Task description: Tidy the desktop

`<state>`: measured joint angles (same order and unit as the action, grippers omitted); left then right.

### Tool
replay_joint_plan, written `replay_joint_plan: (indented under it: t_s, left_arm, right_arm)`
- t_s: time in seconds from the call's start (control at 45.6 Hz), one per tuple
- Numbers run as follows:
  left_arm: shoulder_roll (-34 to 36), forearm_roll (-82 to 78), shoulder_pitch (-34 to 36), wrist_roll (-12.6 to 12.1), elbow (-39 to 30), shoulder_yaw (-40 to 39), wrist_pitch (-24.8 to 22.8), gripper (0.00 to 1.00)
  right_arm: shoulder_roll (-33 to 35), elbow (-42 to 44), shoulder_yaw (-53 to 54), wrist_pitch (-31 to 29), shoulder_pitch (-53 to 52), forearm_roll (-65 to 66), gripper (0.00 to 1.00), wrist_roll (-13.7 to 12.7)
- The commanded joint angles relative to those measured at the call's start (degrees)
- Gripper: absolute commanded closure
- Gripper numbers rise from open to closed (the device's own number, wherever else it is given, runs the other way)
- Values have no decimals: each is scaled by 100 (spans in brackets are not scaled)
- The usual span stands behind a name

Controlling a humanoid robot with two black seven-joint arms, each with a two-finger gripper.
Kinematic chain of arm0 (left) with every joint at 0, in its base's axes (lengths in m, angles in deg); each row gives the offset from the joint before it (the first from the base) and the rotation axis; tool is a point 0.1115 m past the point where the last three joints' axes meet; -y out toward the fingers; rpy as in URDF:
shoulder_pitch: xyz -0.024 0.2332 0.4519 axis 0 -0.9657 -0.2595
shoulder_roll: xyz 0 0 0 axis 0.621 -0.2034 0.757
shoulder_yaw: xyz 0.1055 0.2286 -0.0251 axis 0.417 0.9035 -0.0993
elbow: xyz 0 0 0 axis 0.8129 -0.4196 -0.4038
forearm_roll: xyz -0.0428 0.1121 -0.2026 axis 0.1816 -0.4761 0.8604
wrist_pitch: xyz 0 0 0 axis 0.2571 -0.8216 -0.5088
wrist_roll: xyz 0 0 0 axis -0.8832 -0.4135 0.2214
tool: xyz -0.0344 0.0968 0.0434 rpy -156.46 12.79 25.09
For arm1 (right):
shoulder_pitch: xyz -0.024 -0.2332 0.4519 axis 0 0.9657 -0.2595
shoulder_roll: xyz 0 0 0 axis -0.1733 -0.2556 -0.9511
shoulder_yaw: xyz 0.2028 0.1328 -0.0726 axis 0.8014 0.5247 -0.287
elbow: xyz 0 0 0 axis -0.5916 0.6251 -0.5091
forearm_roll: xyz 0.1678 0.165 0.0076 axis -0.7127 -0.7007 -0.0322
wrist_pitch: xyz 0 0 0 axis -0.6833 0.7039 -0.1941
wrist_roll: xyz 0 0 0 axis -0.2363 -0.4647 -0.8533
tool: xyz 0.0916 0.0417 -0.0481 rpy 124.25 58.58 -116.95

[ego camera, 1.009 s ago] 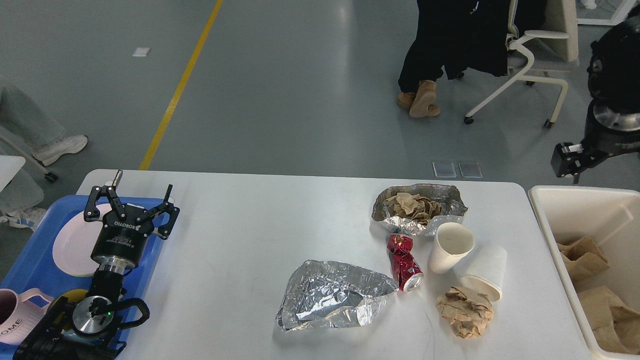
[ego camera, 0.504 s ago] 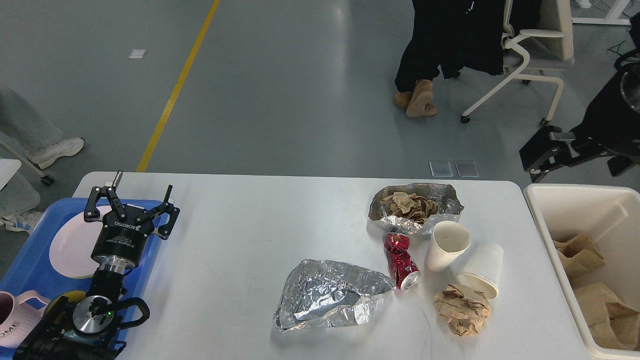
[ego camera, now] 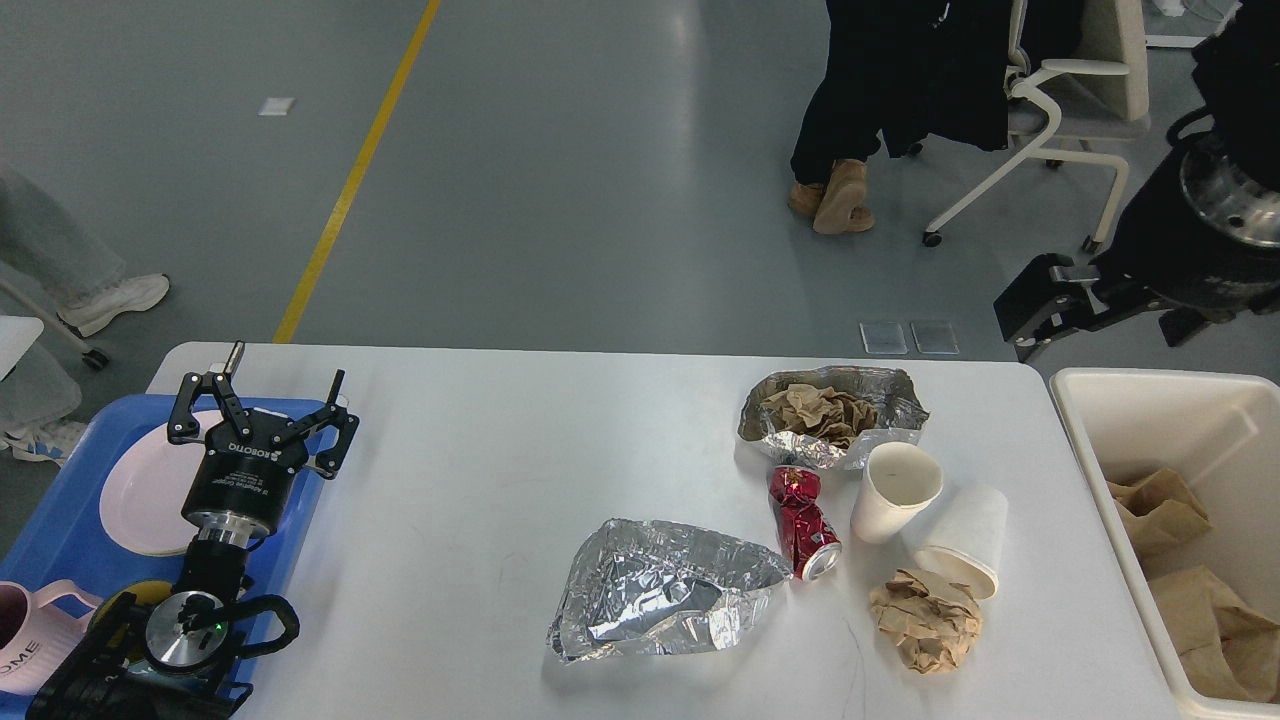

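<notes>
Crumpled brown paper [ego camera: 1180, 520] in cream bin [ego camera: 1095, 440]; left fingers [ego camera: 200, 395] spread, empty; right fingers [ego camera: 1020, 305] open.

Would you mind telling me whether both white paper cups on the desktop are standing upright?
No: one white paper cup stands upright, while the other cup lies tipped on its side beside it on the desktop.

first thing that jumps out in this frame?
The litter cluster right of centre on the white desktop: two crumpled foil sheets, a crushed red can, two paper cups and a brown paper wad. Next, the left gripper, open above the blue tray at far left.
</notes>
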<state>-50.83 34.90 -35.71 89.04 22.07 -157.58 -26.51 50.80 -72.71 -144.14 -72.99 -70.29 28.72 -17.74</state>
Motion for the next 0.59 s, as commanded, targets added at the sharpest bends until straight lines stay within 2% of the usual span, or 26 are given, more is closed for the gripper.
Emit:
replay_joint_plan:
  t_s: [0.0, 0.219, 0.461, 0.57]
  left_arm:
    - [0, -1, 0, 0, 0, 0, -1, 4]
    - [0, -1, 0, 0, 0, 0, -9, 4]
    - [0, -1, 0, 0, 0, 0, -9, 4]
    - [0, -1, 0, 0, 0, 0, -9, 4]
  right_arm:
    - [29, 617, 295, 130, 405, 2, 0, -1]
    - [-128, 2347, 1104, 666, 2470, 20, 0, -10]
    - [-1147, 4668, 1315, 921, 4992, 29, 0, -10]
    - [-1543, 5451, 1456, 921, 5758, 29, 0, -10]
